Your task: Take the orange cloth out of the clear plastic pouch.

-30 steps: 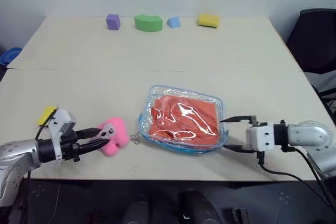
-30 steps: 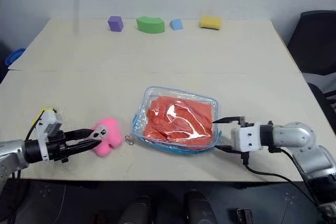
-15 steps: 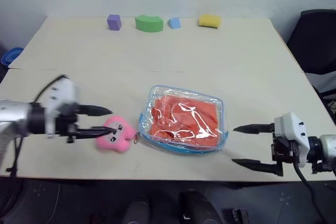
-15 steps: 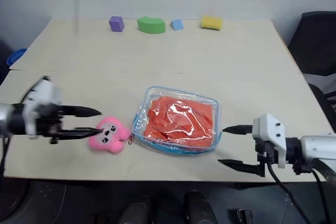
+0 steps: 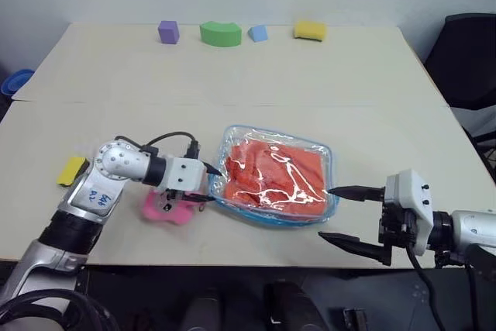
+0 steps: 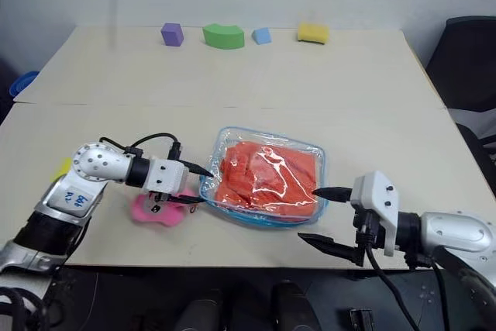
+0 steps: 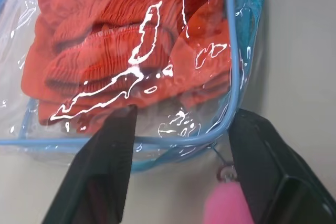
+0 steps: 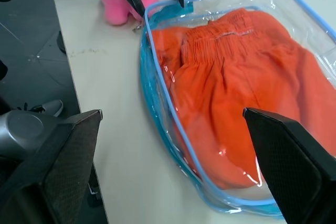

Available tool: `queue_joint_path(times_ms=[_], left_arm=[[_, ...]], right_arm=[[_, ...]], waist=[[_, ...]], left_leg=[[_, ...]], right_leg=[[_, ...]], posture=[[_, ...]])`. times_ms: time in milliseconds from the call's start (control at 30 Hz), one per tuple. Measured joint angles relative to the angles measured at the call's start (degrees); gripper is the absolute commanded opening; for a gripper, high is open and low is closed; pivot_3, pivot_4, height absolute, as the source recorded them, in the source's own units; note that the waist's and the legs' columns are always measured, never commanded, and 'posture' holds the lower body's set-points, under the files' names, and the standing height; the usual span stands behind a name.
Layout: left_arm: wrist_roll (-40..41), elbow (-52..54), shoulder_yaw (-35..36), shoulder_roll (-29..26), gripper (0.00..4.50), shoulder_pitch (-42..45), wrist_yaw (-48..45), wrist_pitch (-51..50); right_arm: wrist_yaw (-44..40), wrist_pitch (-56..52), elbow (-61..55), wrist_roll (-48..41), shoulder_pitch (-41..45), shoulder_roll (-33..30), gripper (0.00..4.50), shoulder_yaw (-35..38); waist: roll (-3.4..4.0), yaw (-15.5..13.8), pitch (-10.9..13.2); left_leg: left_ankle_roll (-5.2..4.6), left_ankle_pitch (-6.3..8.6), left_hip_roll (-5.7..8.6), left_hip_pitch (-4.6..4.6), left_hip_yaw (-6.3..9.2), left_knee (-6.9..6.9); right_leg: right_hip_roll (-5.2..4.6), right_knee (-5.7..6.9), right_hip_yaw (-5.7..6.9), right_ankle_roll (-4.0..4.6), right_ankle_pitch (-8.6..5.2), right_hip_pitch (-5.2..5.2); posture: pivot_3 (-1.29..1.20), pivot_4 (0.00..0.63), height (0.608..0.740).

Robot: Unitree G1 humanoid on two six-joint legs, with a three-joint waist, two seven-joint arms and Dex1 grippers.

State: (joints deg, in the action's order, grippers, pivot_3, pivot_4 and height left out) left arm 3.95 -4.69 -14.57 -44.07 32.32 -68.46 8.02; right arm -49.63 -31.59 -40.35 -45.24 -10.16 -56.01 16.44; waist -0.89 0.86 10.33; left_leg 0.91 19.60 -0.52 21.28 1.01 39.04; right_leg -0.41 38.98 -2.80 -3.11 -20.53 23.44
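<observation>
On my head cameras the clear plastic pouch (image 5: 273, 184) lies flat on the pale table (image 5: 232, 83), near the front edge and about midway between my two arms. The orange cloth (image 5: 273, 180) is inside it, bunched into folds and filling most of the pouch, with glare streaking the plastic over it; the light blue trim (image 8: 157, 93) runs unbroken around the edge as far as I can see, so I read the cloth as fully enclosed. My left gripper (image 5: 208, 184) points across toward the pouch's left end, its two black fingers apart with the pouch's corner between them, one tip at the pouch's upper left rim and the other lower by the corner. Through the left wrist camera the fingers (image 7: 100, 177) stand on either side of the pouch's corner, and I cannot tell whether they touch the plastic. A small metal ring (image 7: 227, 172) on the zipper hangs just past that corner, beside the pink plush toy (image 5: 167, 208), which lies on the table under my left wrist. My right gripper (image 5: 345, 215) hovers just off the pouch's right end, fingers spread wide and gripping nothing, the upper tip close to the pouch's right edge. Along the far side of the table sit a purple block (image 5: 167, 32), a green arch block (image 5: 220, 33), a small blue block (image 5: 257, 32) and a yellow block (image 5: 308, 30), well apart from the pouch. A flat yellow piece (image 5: 71, 170) lies to the left of my left arm.
</observation>
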Motion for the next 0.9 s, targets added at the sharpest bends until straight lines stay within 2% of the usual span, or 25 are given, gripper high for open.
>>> queue_joint_path(times_ms=[200,333,500,600,767,900], left_arm=[[1.4,0.1,0.0,1.9,0.09,-0.2,-1.3,-1.7],[3.2,3.3,0.1,2.0,0.04,-1.7,-2.3,-6.9],[13.9,11.4,3.6,6.5,0.04,-4.2,2.2,-28.7],[17.9,15.1,6.0,8.0,0.0,-5.2,6.3,-37.4],[21.0,18.8,7.7,9.6,0.0,-8.0,10.8,-43.9],[21.0,20.3,7.4,9.6,0.0,-8.8,11.6,-44.4]], right_arm=[[0.8,0.1,-0.4,2.6,-1.8,0.7,4.5,-0.3],[1.1,0.1,-0.6,3.5,-1.8,1.2,4.5,-0.5],[2.7,1.5,-0.7,10.2,-0.4,1.5,4.5,-5.8],[3.6,2.3,-0.7,13.7,0.3,2.2,3.86,-8.5],[5.6,4.0,0.5,20.3,4.1,4.7,2.21,-14.6],[7.5,6.3,2.9,26.3,7.1,6.0,2.21,-18.3]], waist=[[0.0,-0.4,0.0],[0.0,-0.7,0.0],[-0.01,-0.7,0.0],[-0.01,-0.7,0.0],[-0.04,-0.5,0.0],[-0.04,-0.7,0.0]], left_leg=[[0.0,0.0,0.0,-0.03,-0.01,0.05],[0.0,-0.01,0.0,-0.03,0.0,0.05],[-0.01,0.0,0.0,-0.02,0.02,0.08],[0.0,-0.01,0.01,-0.03,0.03,0.08],[0.1,-0.06,0.0,-0.08,0.01,0.08],[0.16,-0.09,0.01,-0.07,0.02,0.08]], right_leg=[[0.0,0.08,-0.01,0.0,0.0,-0.01],[0.0,0.08,-0.01,0.0,0.0,-0.01],[-0.01,0.1,-0.01,0.0,0.0,-0.02],[0.0,0.11,-0.01,0.0,0.0,-0.02],[0.02,0.15,-0.04,0.0,0.0,-0.02],[0.02,0.16,-0.04,0.0,0.0,0.0]], posture=[[0.0,0.15,0.74],[0.0,0.15,0.74],[0.0,0.15,0.74],[0.0,0.15,0.74],[0.0,0.15,0.74],[0.0,0.15,0.74]])
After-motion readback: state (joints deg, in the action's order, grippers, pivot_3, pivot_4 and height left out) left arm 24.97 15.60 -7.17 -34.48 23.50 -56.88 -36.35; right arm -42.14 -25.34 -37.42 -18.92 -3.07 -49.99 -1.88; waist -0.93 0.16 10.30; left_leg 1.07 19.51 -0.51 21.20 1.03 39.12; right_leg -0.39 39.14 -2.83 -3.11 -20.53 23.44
